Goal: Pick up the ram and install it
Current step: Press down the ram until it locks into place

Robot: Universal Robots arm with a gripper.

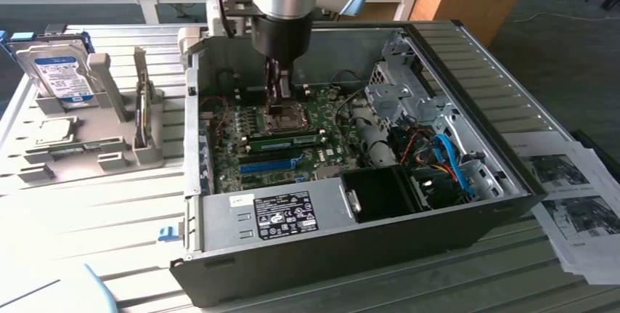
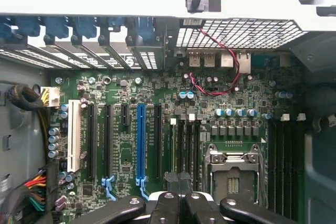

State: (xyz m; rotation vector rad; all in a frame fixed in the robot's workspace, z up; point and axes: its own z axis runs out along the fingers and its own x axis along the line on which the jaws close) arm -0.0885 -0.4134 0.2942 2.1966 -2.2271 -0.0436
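Pincer (image 1: 280, 95): pressed together, lowered inside open computer case (image 1: 504, 182) above motherboard (image 2: 157, 98), beside CPU socket (image 2: 231, 169). Ram (image 1: 289, 139): green stick lying in slot row near socket, apparently seated. Install judged largely done; latch state not discernible.

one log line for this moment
pincer: shut | over: motherboard in case | ram: lying flat on board

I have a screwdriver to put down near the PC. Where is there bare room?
The slatted table is bare between the grey parts holder and the computer case, and along the front by the case's near corner. Crowded: inside the case, where the pincer hangs over the motherboard, and the printed sheets at the exterior view's right.
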